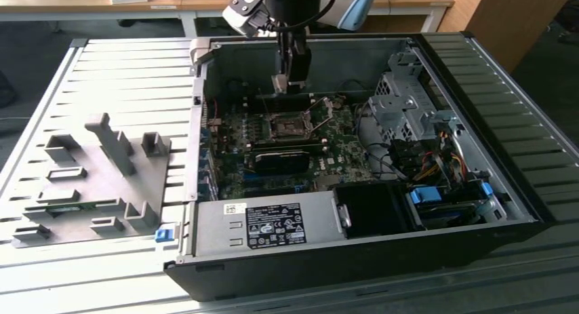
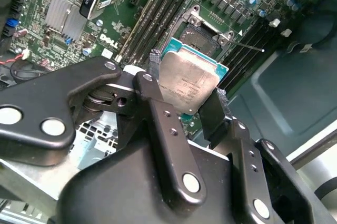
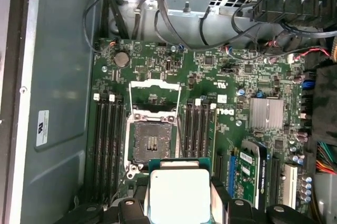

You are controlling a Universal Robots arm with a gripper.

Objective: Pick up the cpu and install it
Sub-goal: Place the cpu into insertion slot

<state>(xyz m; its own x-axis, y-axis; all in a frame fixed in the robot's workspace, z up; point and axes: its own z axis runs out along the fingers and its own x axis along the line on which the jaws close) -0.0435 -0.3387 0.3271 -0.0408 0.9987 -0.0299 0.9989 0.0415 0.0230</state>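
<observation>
The cpu (image 2: 190,84), a small square chip with a silver metal top, sits clamped between my gripper's (image 2: 185,88) two black fingers (image 2: 152,84). In the first wrist view the cpu (image 3: 179,195) hangs above the green motherboard, just off the edge of the black socket (image 3: 151,142), whose metal lid (image 3: 155,91) stands flipped open. In the exterior view my gripper (image 1: 282,90) points down inside the open computer case, above and slightly behind the socket (image 1: 289,127). The cpu is apart from the socket (image 2: 208,37).
The case walls (image 1: 201,90) ring the motherboard (image 1: 344,151). Memory slots (image 3: 108,139) flank the socket. Cables and a metal drive cage (image 1: 398,100) crowd the exterior view's right; a power supply (image 1: 271,222) lies in front. Grey fixture blocks (image 1: 91,171) stand on the table at the left.
</observation>
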